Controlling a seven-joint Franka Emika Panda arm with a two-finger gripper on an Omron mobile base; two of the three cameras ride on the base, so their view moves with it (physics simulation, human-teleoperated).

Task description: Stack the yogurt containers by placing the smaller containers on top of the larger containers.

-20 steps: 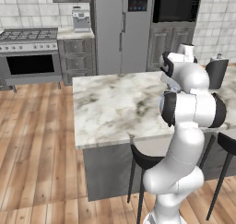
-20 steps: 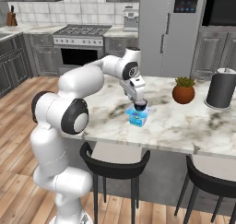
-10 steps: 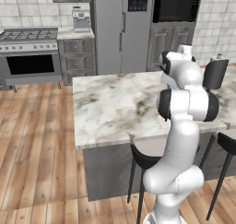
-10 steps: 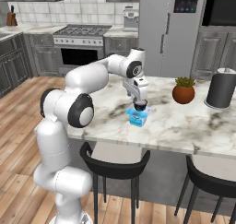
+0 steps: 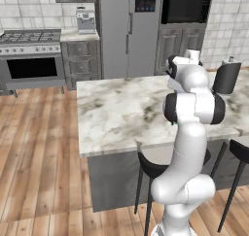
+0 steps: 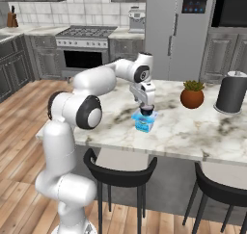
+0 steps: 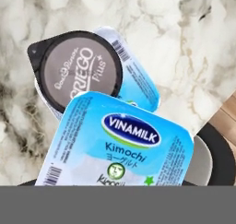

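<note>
Small dark-lidded cup (image 7: 77, 68) by blue tub (image 6: 144, 122). Hand (image 6: 146, 110) just above; grip impossible to tell.

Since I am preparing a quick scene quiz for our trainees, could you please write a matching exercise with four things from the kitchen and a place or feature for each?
Things:
1. bright blue tub
2. plant pot
3. dark cylinder
4. stove

Descriptions:
a. at the right end of the island
b. against the back wall
c. nearest the island's front edge
d. holds a green plant

Pairs: 1-c, 2-d, 3-a, 4-b
</note>
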